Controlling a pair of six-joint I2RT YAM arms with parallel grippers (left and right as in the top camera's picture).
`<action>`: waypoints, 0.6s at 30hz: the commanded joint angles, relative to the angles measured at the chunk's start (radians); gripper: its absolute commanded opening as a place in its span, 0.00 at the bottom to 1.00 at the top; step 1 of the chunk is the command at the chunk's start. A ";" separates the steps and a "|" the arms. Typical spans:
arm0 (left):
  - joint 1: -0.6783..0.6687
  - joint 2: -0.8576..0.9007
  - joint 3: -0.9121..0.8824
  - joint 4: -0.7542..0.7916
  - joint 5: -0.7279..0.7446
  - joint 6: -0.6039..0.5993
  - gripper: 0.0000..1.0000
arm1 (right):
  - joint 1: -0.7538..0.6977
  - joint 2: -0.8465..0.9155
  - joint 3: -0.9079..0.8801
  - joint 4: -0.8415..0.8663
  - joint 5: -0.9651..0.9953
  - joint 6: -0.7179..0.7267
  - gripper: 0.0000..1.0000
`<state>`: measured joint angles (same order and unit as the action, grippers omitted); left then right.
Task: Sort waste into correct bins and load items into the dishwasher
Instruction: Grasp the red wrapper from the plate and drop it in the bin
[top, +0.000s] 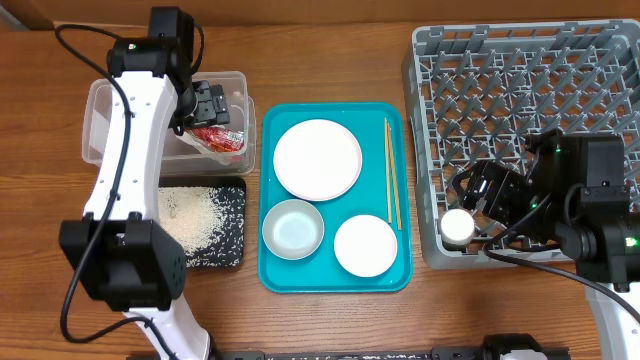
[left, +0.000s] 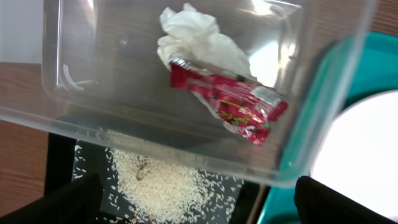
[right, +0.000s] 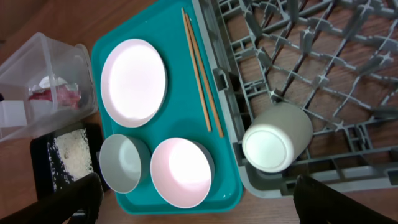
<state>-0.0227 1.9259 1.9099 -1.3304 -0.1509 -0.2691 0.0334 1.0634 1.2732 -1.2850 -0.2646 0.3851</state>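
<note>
The red-and-white wrapper (left: 230, 102) with white tissue (left: 193, 37) lies inside the clear tub (top: 110, 110). My left gripper (top: 210, 105) hangs open and empty above it; in the left wrist view (left: 199, 208) its fingers are spread wide. Loose rice (top: 195, 215) covers the black tray (top: 232, 250). The white cup (top: 459, 227) lies in the front left corner of the grey rack (top: 520, 70). My right gripper (top: 490, 200) is open and empty high above the rack. The plate (top: 317, 158), chopsticks (top: 392, 170) and two bowls (top: 293, 228) (top: 365, 245) sit on the teal tray (top: 335, 280).
The teal tray stands between the bins on the left and the rack on the right. The rack's upright pegs (right: 323, 50) fill its floor. Bare wooden table (top: 330, 60) shows behind and in front of the tray.
</note>
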 joint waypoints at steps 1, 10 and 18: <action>-0.030 -0.167 0.053 -0.017 0.071 0.073 1.00 | 0.002 -0.003 0.004 0.023 0.002 -0.047 1.00; -0.082 -0.466 0.053 -0.103 0.074 0.070 1.00 | 0.002 -0.003 0.004 0.096 -0.024 -0.078 1.00; -0.082 -0.520 0.053 -0.109 0.074 0.048 1.00 | 0.002 -0.002 0.004 0.092 -0.162 -0.071 1.00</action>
<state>-0.1070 1.3792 1.9663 -1.4406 -0.0875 -0.2176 0.0334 1.0634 1.2732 -1.1969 -0.3630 0.3187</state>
